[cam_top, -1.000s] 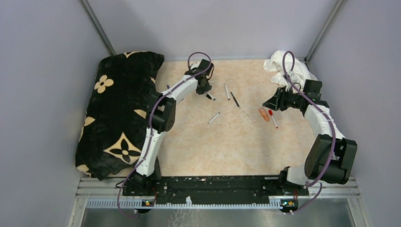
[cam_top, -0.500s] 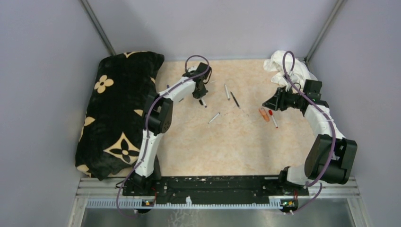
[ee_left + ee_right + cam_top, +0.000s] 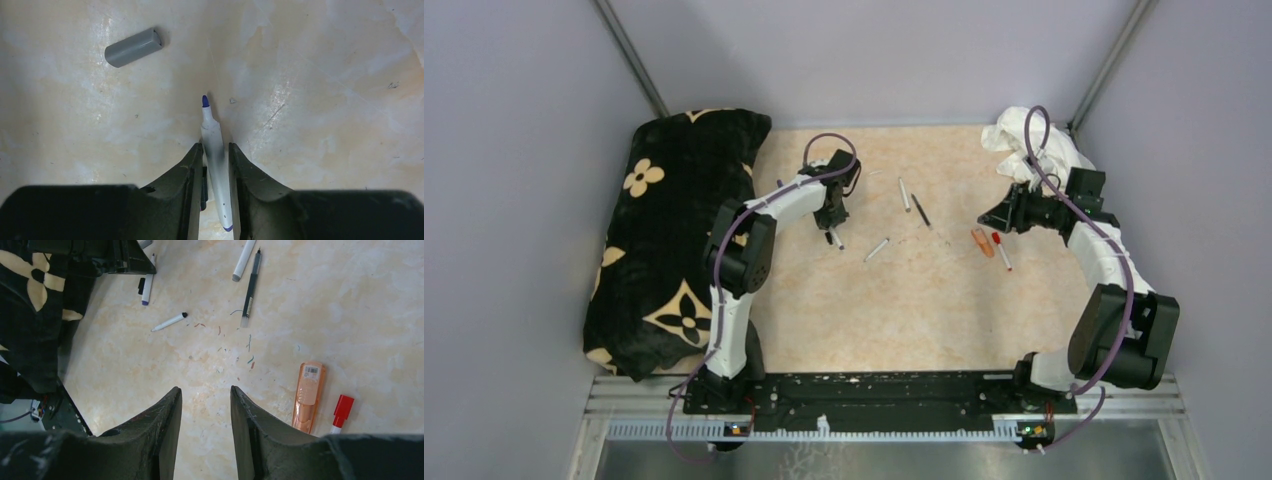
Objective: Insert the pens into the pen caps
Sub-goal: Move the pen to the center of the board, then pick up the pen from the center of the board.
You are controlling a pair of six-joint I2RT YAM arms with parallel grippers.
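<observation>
**Left gripper**. Your jaws stand narrowly parted astride a white pen with an uncapped blue tip. The pen lies flat on the table, tip pointing away from the wrist. Its barrel sits close against one finger. A thin gap shows at the other finger, and a black cap lies in it. A grey cap rests on its side beyond the tip, well apart from the pen. In the overhead view this pen lies in the far-left part of the table, between the black floral cushion and the other pens.

**Right gripper**. Your jaws are moderately apart and hold nothing; bare table shows between them. The gripper hovers at the far right, near the white cloth. An orange highlighter and a red-capped pen lie side by side just beside it. Toward the centre lie a black pen and a white pen with a grey end, nearly parallel to each other. Nearer, a small black-tipped white pen lies alone.
</observation>
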